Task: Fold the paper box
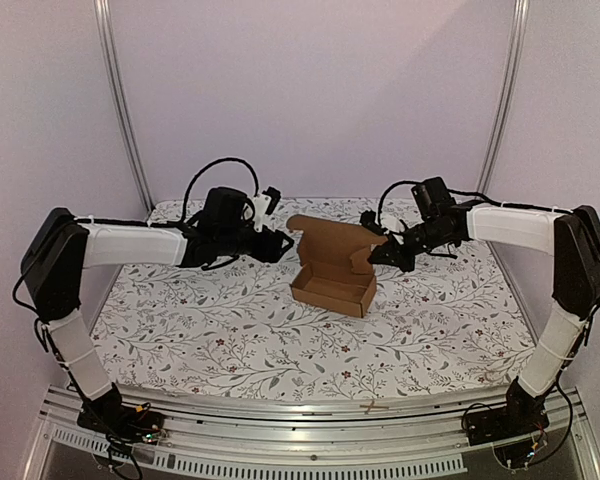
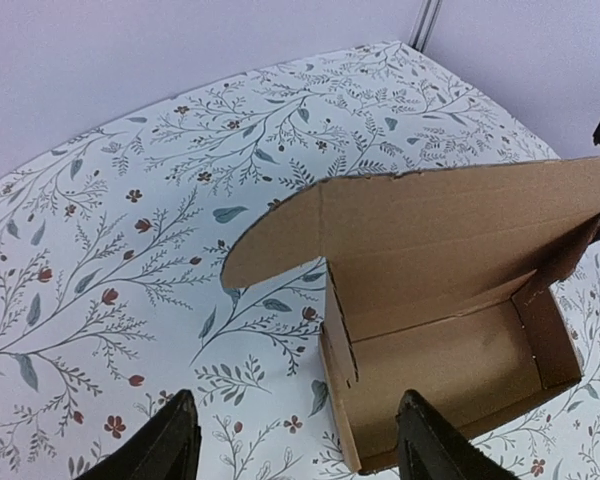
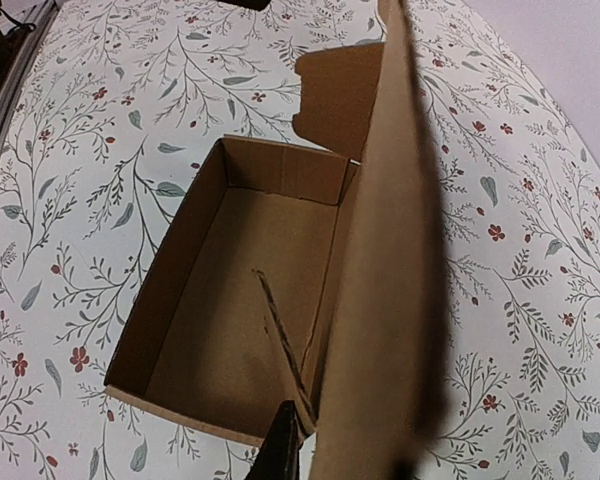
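Roughly at the centre of the flower-patterned tabletop (image 1: pixel 180 330) sits the paper box (image 1: pixel 332 285), brown and unprinted. Its lower half is already formed: four short walls stand around a flat floor, making an open tray. The lid (image 1: pixel 325 240) rises from the tray's far wall, at 12 o'clock, upright and leaning slightly back. A rounded flap (image 2: pixel 270 250) sticks out flat from the lid's left end, not yet bent.

The right hand (image 1: pixel 385 250) is at about 2 o'clock from the tray, against the lid's right end. Its fingers are clenched, and the wrist view shows the cardboard edge-on running right beside one dark finger (image 3: pixel 280 445), so it appears to pinch the lid there. The other finger is hidden behind the cardboard.

The left hand (image 1: pixel 275 245) hovers at about 10 o'clock from the tray, near the lid's left end. Its fingers are spread wide and it touches nothing.

Judging by this, the task is past halfway. What seems left is bending the lid's end flaps, lowering the lid over the tray and tucking it shut.
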You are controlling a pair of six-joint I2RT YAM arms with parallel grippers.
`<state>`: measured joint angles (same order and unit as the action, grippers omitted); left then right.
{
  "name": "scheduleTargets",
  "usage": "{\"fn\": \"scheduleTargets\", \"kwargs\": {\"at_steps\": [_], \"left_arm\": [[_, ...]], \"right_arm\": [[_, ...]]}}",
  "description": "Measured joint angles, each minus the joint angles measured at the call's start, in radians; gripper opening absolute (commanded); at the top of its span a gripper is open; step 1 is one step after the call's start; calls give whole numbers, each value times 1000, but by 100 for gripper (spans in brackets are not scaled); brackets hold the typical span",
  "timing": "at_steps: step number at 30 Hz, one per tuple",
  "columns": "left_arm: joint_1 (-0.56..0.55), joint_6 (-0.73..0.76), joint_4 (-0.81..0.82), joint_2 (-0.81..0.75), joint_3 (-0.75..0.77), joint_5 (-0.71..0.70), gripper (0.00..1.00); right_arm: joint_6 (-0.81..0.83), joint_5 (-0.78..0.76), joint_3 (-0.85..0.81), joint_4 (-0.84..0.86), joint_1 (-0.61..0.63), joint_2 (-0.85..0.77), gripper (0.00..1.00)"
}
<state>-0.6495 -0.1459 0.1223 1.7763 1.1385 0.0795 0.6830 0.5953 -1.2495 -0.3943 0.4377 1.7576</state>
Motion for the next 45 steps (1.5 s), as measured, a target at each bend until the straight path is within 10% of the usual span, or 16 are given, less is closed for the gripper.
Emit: {"fn": "scheduleTargets", "kwargs": {"at_steps": [19,34,45], "left_arm": [[55,265,-153,174,346,64,66],[77,397,-373,278,500,258,11],[58,303,-283,164,318,214,0]], "right_arm": [[33,-20,7,-6,1,2,8],[38,-97,5,-25,35,11,10],[10,-243,5,-24,103,0,15]]}}
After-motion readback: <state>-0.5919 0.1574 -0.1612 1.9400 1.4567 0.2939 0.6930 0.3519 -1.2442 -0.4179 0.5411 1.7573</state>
